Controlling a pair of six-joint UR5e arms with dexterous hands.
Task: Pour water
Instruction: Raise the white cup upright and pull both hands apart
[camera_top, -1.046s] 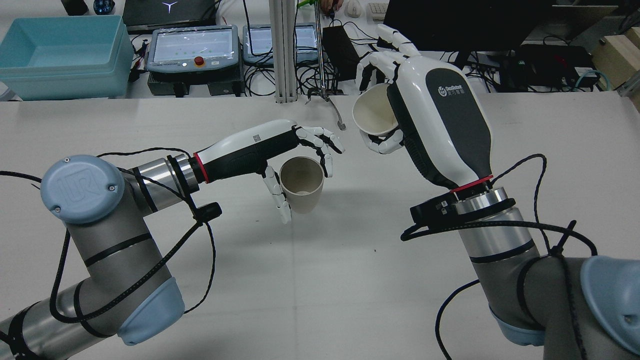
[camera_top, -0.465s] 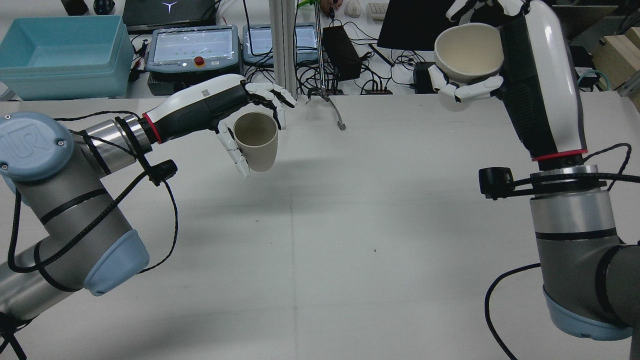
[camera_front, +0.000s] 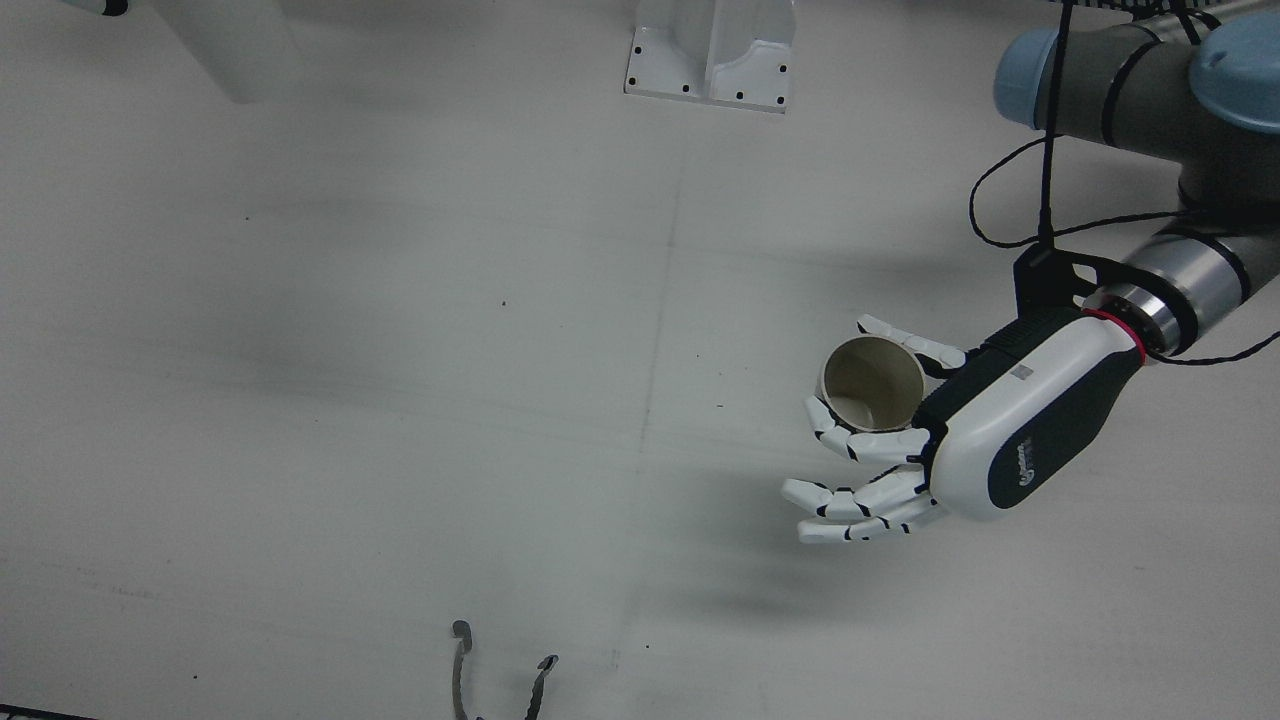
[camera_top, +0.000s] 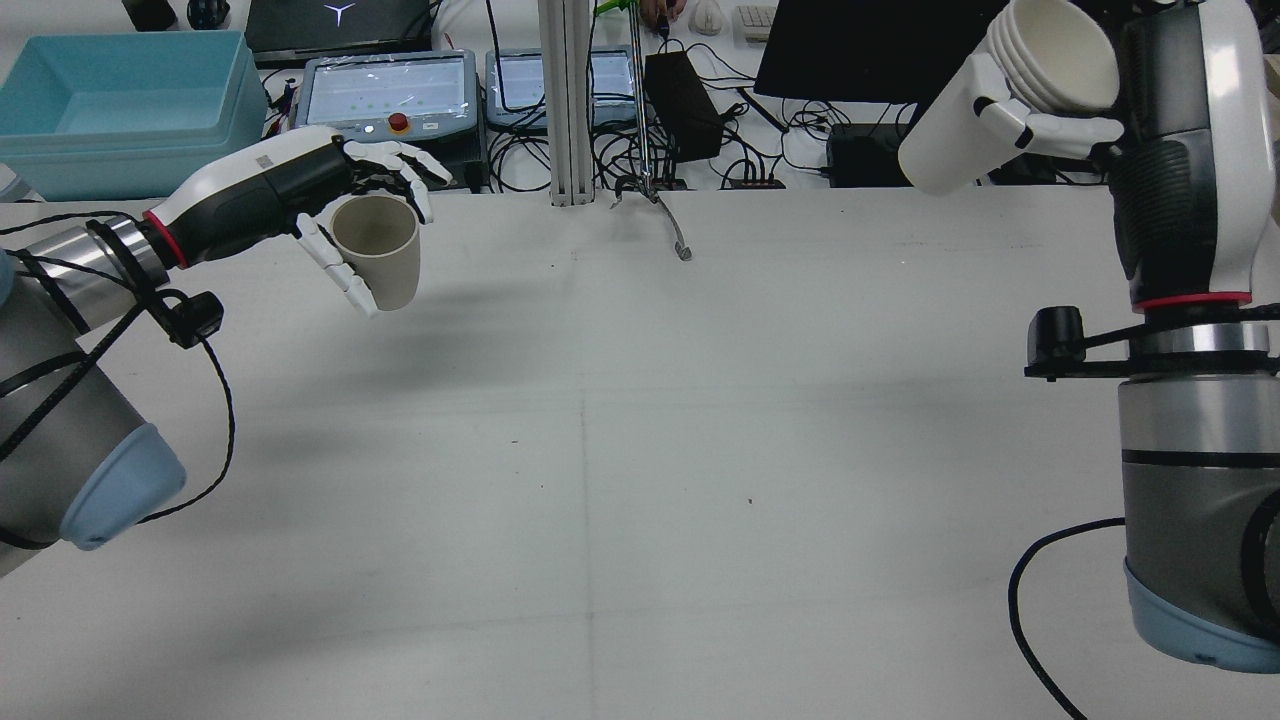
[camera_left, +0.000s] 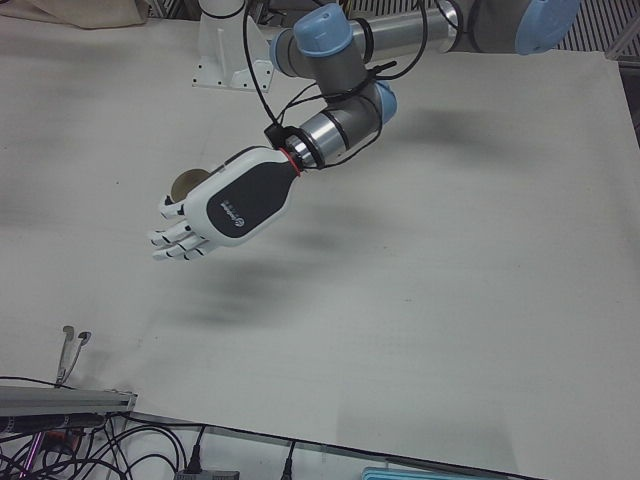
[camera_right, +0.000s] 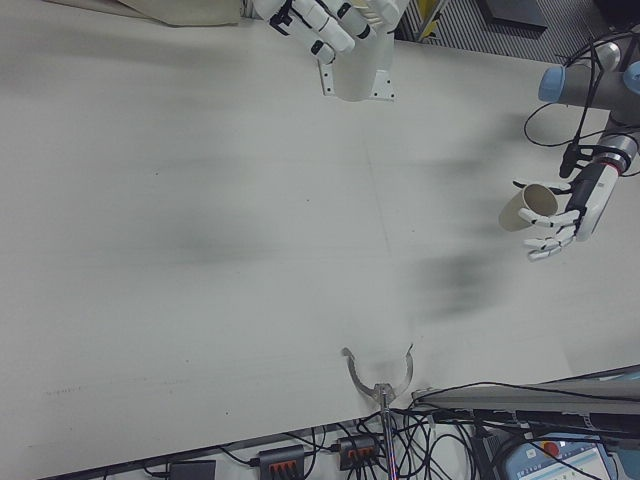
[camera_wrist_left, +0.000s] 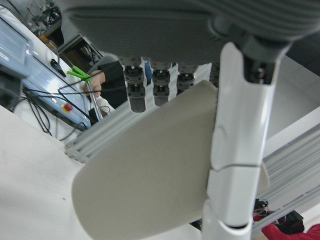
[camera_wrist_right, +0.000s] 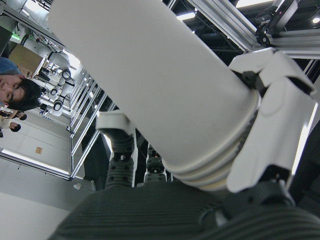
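Beige cup (camera_top: 378, 248) and white cup (camera_top: 1010, 95) being held apart in the air.
The left hand (camera_top: 300, 195) is gripping the upright beige cup above the counter (camera_top: 640, 450); the right hand (camera_top: 1150, 110) is clasping the tilted white cup high up.

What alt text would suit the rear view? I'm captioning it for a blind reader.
Two robot arms hold cups above a white table: the left hand grips an upright beige paper cup, and the right hand, raised high, holds a tilted white ridged paper cup. Monitors and cables lie beyond.
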